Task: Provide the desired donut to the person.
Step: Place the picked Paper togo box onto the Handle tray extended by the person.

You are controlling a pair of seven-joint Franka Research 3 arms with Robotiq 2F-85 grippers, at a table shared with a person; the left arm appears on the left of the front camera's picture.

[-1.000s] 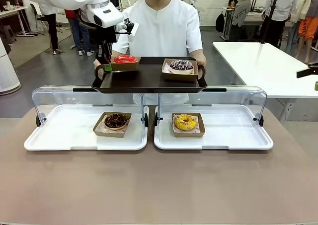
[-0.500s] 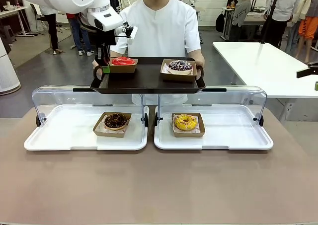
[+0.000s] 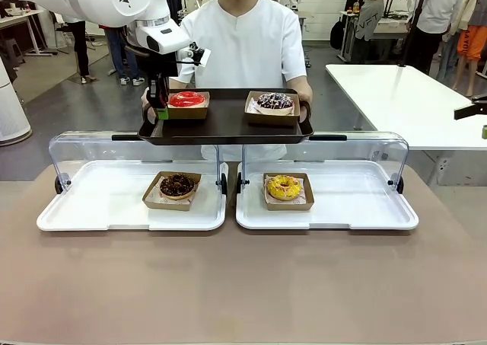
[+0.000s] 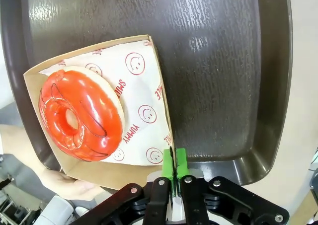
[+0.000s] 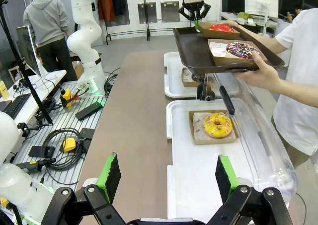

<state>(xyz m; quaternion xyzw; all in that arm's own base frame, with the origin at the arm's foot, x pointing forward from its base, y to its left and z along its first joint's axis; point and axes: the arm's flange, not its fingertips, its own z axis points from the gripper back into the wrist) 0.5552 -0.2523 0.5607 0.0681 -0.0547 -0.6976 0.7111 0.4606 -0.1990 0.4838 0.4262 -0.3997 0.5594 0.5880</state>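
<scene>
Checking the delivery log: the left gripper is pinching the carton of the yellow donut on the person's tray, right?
Not quite: the left gripper is pinching the carton of the red donut on the person's tray, as the left wrist view shows. The yellow donut sits in the display tray.

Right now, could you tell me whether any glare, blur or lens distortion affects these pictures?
Front view: sharp, even light, faint reflections on the clear lids. Left wrist view: bright glare on the red donut glaze and sheen on the tray; the near fingers are slightly soft. Right wrist view: wide-angle bending at the edges, table lines splay.
</scene>
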